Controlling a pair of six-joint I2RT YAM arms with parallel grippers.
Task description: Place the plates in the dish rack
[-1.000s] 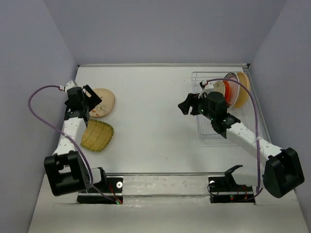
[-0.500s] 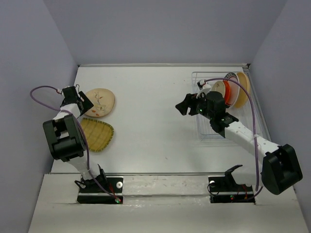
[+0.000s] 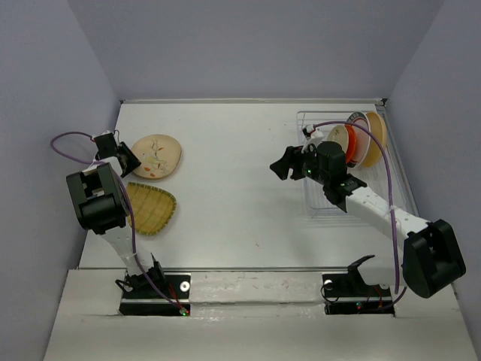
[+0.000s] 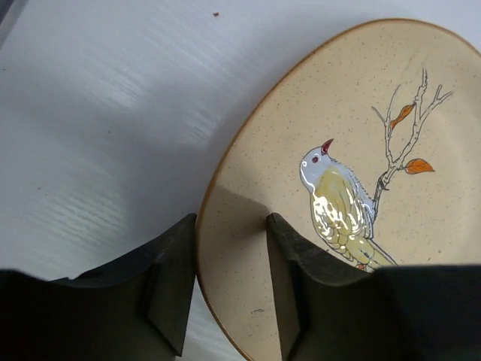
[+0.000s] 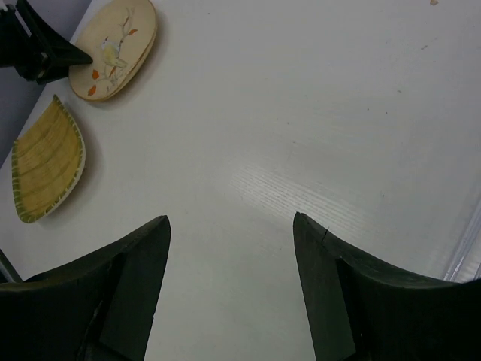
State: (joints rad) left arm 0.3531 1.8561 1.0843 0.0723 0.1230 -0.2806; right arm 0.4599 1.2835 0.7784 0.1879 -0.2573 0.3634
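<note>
Seen from above, the yellow plate (image 3: 150,209) is laid flat on the worktop (image 3: 240,226) at about 8 o'clock, on the near left. Just beyond it, toward 10 o'clock, the cream plate (image 3: 156,156) is laid flat as well, and the two rims are set just beside each other. A bird on a twig with orange leaves is shown on its face in the left wrist view.

The left gripper (image 4: 231,226) is placed at the cream plate's 9 o'clock edge with its jaws apart. One finger is held outside the rim over the worktop and the other over the plate's face, so the rim is straddled but not clamped. Whether either finger touches the plate cannot be told.

The right gripper (image 5: 231,226) is held over the worktop right of centre, just off the 9 o'clock side of the rack (image 3: 323,203). Its jaws are spread wide and nothing is held between them. In its wrist view the two loose plates are seen well apart from it, at 10 o'clock.

The rack is set along the right edge, at 2 to 3 o'clock. At its far end four plates are stood on edge: the small tan plate (image 3: 337,138), the orange-red plate (image 3: 351,147), the large tan plate (image 3: 376,129), and the white plate (image 3: 358,117), of which a broad part of the face is seen.
</note>
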